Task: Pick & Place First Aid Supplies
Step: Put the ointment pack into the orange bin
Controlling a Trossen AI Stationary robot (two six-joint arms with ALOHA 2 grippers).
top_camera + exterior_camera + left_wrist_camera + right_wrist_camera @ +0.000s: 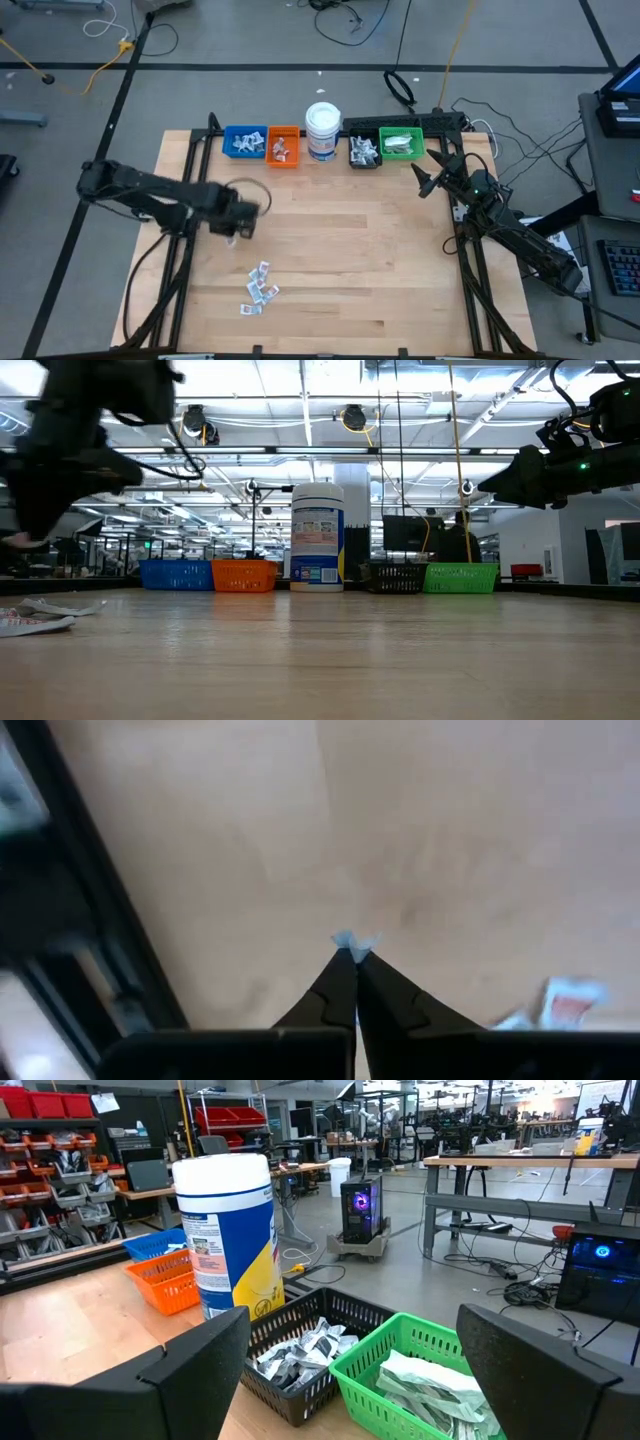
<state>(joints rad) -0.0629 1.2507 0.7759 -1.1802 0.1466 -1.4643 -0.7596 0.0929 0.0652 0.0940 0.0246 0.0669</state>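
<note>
The left gripper (237,232), left of the white jar (323,130), pinches a tiny pale-blue packet (355,941) at its tips. Loose white packets (260,287) lie nearer than the jar. The right gripper (428,170), right of it, stands spread.

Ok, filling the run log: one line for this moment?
left gripper: shut on light-blue packet, above table | right gripper: open, by green bin | loose packets: remaining

A row lines the table's (330,250) twelve o'clock edge: two bins (262,146), a jar (323,131), then two more bins (386,147) toward three o'clock. Loose packets (259,288) lie near seven o'clock. The left gripper (238,232) hangs just beyond them toward eleven; the right gripper (432,170) sits at two o'clock.
</note>
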